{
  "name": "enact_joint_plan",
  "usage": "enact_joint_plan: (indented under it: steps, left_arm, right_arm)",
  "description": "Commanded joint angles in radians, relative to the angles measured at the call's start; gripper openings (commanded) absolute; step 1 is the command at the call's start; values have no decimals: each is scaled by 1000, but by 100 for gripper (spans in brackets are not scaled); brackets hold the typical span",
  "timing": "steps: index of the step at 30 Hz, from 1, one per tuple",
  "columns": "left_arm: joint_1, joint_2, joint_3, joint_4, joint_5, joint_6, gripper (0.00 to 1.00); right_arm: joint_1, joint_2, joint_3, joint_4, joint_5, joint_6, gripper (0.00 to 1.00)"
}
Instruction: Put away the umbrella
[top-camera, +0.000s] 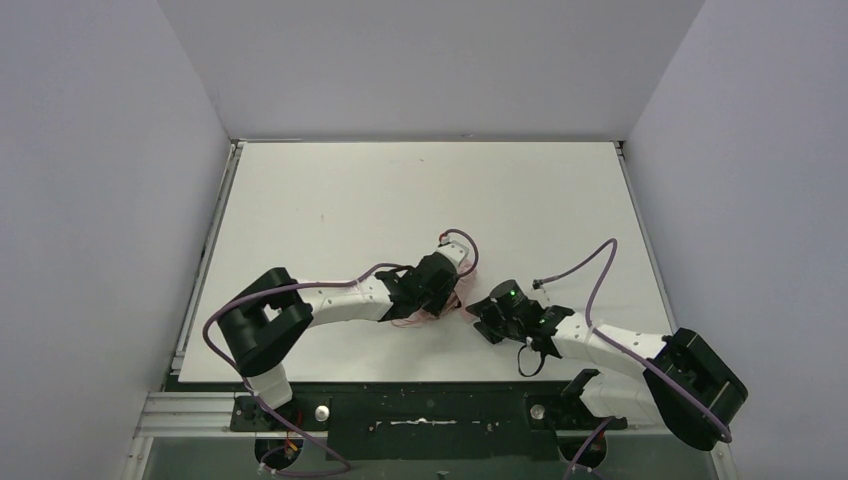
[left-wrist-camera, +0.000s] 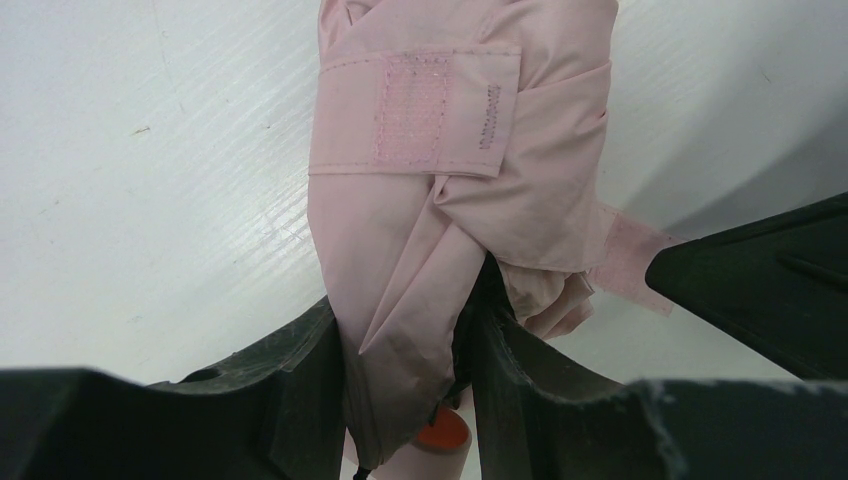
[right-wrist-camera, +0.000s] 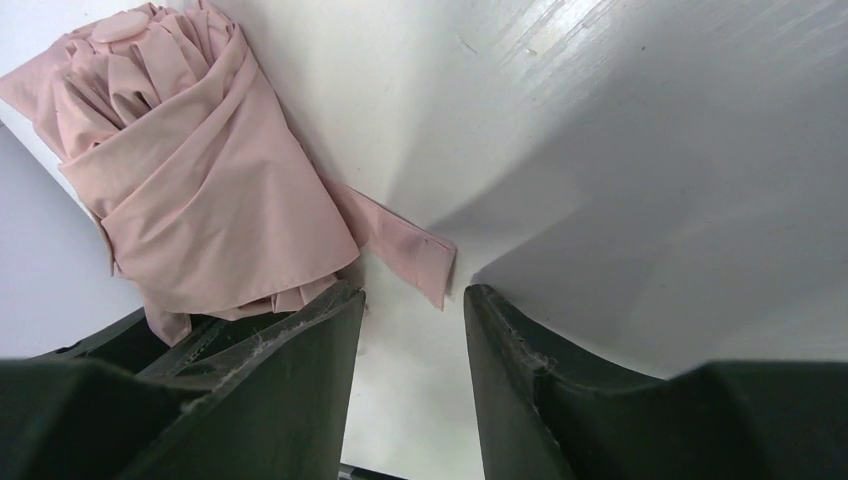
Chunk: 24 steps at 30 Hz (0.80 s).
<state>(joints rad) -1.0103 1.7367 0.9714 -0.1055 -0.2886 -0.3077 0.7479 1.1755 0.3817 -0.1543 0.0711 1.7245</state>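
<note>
Near the front of the table (top-camera: 400, 190), between my two arms, the umbrella (left-wrist-camera: 420, 230) lies folded into a pink roll. My left gripper (left-wrist-camera: 405, 385) is clamped on the roll close to the handle end, with cloth squeezed between both fingers. That grip looks good, so I would leave it alone and hold steady. My right gripper (right-wrist-camera: 410, 300) has its jaws apart with nothing between them, and the loose tip of the strap (right-wrist-camera: 405, 240) lies flat on the table just ahead of the gap. I think the job now is to catch that tip and close the strap so the roll cannot spring open. To do it well I would slide forward low, get the tip right in between the fingers, and only then squeeze. Thin cloth slips easily — I would take plenty of it, not just the edge. Then I would pull it snug across the roll and press it onto the fuzzy patch (left-wrist-camera: 412, 110) on the band — slowly, so the left grip does not shift.
</note>
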Motion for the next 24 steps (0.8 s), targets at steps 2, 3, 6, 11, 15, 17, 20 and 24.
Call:
enact_joint_plan:
  steps: [2, 3, 6, 11, 15, 17, 20, 24]
  left_arm:
    - [-14, 58, -17, -148, 38, -20, 0]
    - [-15, 62, -14, -152, 37, -21, 0]
    - [-20, 66, -7, -159, 30, -21, 0]
    - [-24, 80, 2, -159, 27, -22, 0]
    - [-28, 90, 11, -160, 21, -18, 0]
    - [-30, 93, 15, -165, 17, -16, 0]
    - [-33, 99, 18, -176, 13, -13, 0]
    - [-34, 108, 18, -187, 3, -9, 0]
  right_arm:
    - [-1, 20, -29, 44, 37, 30, 43]
    - [0, 19, -34, 49, 40, 32, 43]
    - [-4, 18, -50, 64, 38, 37, 42]
    - [-14, 10, -43, 62, 45, 13, 38]
    - [-18, 4, -37, 56, 53, -5, 32]
    - [-19, 3, -34, 55, 57, -18, 28]
    - [-22, 1, -29, 55, 57, -44, 21]
    - [-28, -8, -15, 59, 67, -89, 9]
